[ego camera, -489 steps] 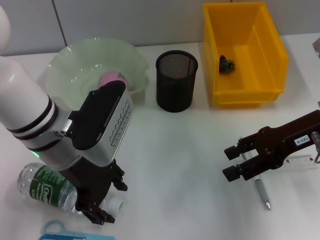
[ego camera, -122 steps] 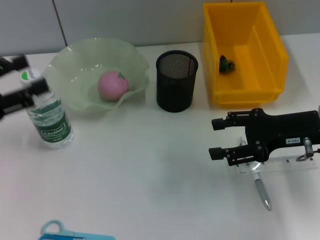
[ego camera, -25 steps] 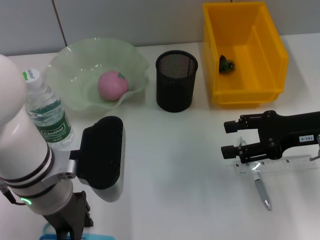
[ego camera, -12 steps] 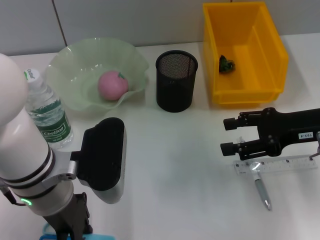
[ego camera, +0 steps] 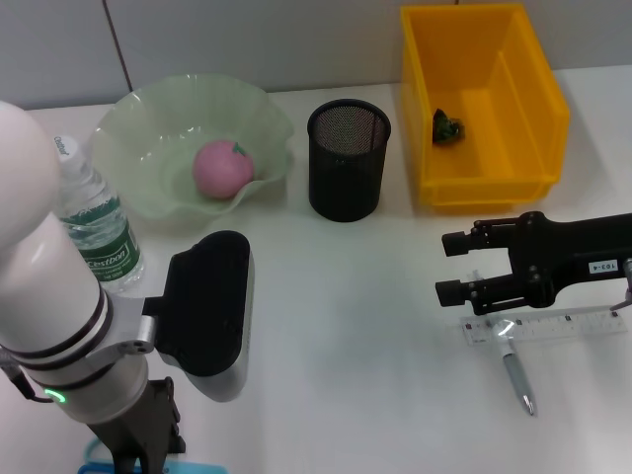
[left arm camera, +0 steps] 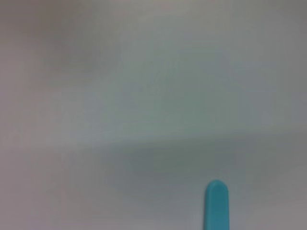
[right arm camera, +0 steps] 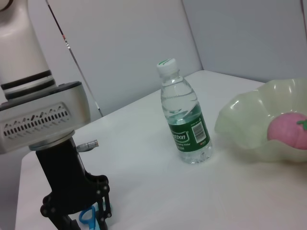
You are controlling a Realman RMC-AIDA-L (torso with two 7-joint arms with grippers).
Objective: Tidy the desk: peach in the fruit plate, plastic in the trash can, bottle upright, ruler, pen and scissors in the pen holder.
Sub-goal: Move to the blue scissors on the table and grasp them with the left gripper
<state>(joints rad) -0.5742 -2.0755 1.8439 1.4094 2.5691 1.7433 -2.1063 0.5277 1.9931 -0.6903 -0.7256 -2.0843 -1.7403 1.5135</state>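
Note:
The pink peach [ego camera: 222, 168] lies in the pale green fruit plate [ego camera: 148, 123]. A water bottle [ego camera: 96, 234] stands upright beside the plate. The green plastic [ego camera: 447, 126] sits in the yellow trash can [ego camera: 538, 109]. Between them stands the empty black mesh pen holder [ego camera: 349, 158]. My left gripper [ego camera: 138, 452] is down at the table's front left edge, right over the blue scissors [ego camera: 205, 470]; the right wrist view shows a blue handle loop [right arm camera: 88, 215] at that gripper [right arm camera: 80, 216]. My right gripper [ego camera: 456, 267] stands open just above the clear ruler [ego camera: 548, 326] and the pen [ego camera: 515, 375].
The left arm's white and black body [ego camera: 202, 301] fills the front left of the table and hides part of the scissors. A grey wall runs along the back. The left wrist view shows only white tabletop and a blue scissors tip [left arm camera: 217, 203].
The bottle, lying down at first, now stands by the plate. In the last second the left arm edged slightly right over the scissors and the right gripper rose a little off the ruler.

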